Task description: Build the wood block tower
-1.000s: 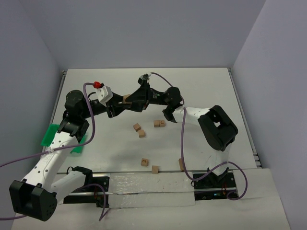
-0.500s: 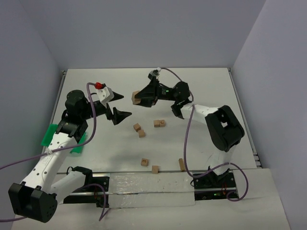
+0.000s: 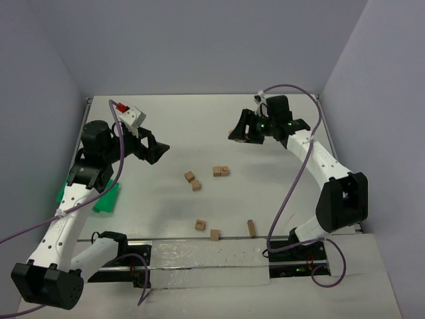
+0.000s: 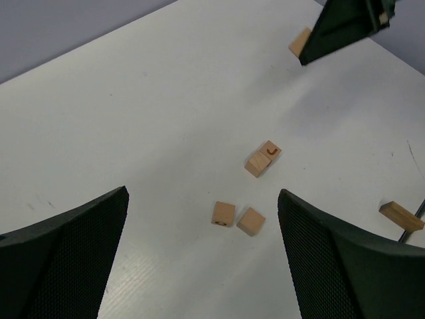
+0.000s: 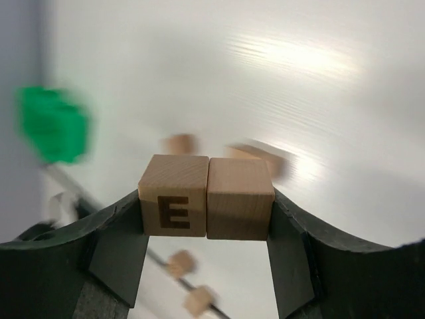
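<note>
A light-tan wooden cube burned with a dark letter E [image 5: 174, 205] and a plain light-tan wooden cube [image 5: 239, 198] sit side by side, faces touching. We see them pinched as a pair between the black fingers of the right pincer [image 5: 207, 197], raised clear of the white bench [image 3: 285, 193] over its far right part.

Nearer the middle of the bench lie two touching tan cubes [image 3: 221, 171], one bearing a dark mark. Just to their left lies another couple of tan cubes [image 3: 193, 181], set close together; we cannot tell whether these two touch. Toward the near edge we count two single tan cubes [image 3: 207, 230], slightly apart. To their right is a narrower tan wooden piece [image 3: 251, 228].

The left pincer [image 3: 157, 146] hangs over the left half of the bench with its jaws spread wide and nothing between them. From its own camera we look down past both black fingers [image 4: 66, 266] at the loose cubes, with the right pincer and its load in the upper corner.

A flat green plastic tray [image 3: 109, 199] rests at the bench's left edge, partly hidden under the left arm and well apart from every cube.
</note>
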